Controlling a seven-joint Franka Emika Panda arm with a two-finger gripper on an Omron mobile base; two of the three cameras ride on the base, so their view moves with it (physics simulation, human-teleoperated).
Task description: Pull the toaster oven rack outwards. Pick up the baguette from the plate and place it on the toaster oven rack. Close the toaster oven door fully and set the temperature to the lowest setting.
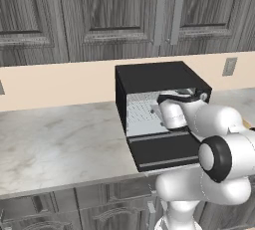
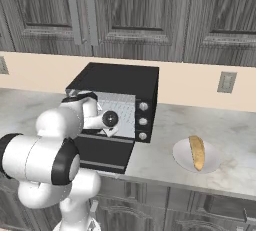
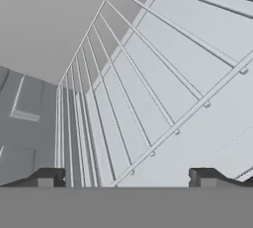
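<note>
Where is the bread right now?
The baguette lies on the plate on the counter, in the right base view, to the right of the toaster oven.

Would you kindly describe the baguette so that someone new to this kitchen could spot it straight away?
Start at the black toaster oven on the marble counter, below the dark wood cabinets. To the right of its three knobs sits a round pale plate, apart from the oven. The baguette lies on it: a small golden-tan loaf with tapered ends, the only warm-coloured item there.
</note>
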